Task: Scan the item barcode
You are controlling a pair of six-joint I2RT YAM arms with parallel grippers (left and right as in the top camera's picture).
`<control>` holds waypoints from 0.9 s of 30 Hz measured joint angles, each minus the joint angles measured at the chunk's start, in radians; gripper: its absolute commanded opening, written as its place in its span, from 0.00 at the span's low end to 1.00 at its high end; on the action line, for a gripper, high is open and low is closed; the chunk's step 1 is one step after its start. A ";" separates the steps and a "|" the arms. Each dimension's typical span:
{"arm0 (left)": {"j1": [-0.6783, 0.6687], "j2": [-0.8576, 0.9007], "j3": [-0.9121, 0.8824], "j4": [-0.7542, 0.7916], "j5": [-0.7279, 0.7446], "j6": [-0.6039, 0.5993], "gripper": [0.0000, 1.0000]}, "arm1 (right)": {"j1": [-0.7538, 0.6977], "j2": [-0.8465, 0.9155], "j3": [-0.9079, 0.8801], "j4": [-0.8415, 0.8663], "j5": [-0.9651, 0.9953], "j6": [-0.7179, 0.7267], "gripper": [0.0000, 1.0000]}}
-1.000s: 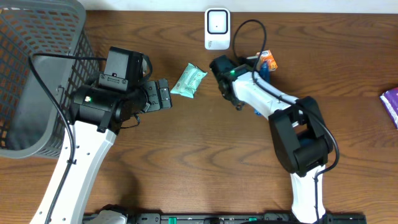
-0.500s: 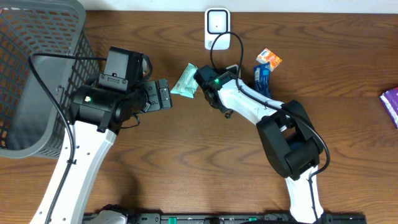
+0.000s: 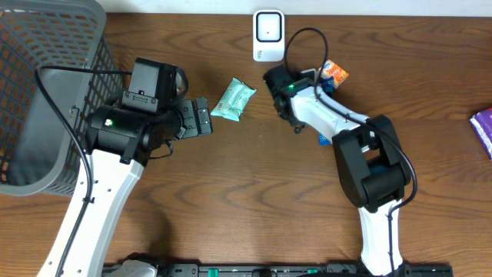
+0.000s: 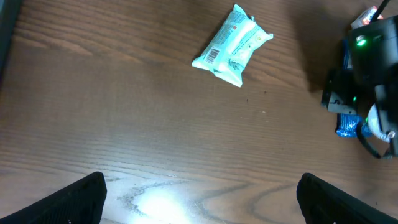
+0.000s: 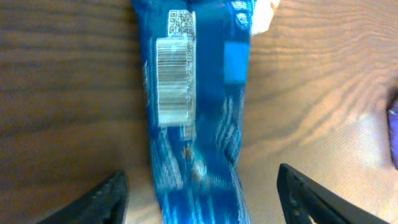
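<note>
Overhead, left side: the left hand (image 3: 201, 117) is spread to its widest and holds nothing. It is parked next to the grey mesh basket (image 3: 46, 46), probably to stay out of the way. A green packet (image 3: 233, 100) lies flat just ahead of it.
Overhead, right side: the right arm (image 3: 323, 115) stretches across toward the white barcode scanner (image 3: 268, 35). The scanner stands at the far edge, likely so that labels can be shown to it. An orange packet (image 3: 333, 73) sits just past the arm, and a purple packet (image 3: 483, 127) lies well off to its outer side.
Left wrist: the green packet lies ahead of the left hand, untouched. A blue packet (image 4: 346, 124) peeks out from under the right arm, far to one side.
Right wrist, hand: the right hand (image 5: 202, 177) has its fingers (image 5: 106, 199) wide apart on either side of the blue packet. Bare wood shows in both gaps, so it grips nothing.
Right wrist, item: the blue packet lies flat directly below the right hand with its barcode (image 5: 174, 81) facing up. It is probably the item to scan, and the straddle suits a pick-up.
Surface: a dark wood-grain bench (image 3: 231, 200), with a patch of glare near the left hand.
Room: nothing shows beyond the bench.
</note>
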 measured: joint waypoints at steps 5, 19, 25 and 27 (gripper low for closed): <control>0.000 0.000 0.000 0.000 0.000 0.000 0.98 | -0.013 0.008 0.003 0.051 -0.018 -0.068 0.70; 0.000 0.000 0.000 0.000 0.000 0.000 0.98 | -0.003 0.094 0.041 0.012 0.109 -0.096 0.27; 0.000 0.000 0.000 0.000 0.000 0.000 0.98 | -0.007 0.094 0.042 0.011 0.124 -0.093 0.37; 0.000 0.000 0.000 0.000 0.000 0.000 0.98 | -0.010 0.094 0.042 0.014 0.124 -0.093 0.38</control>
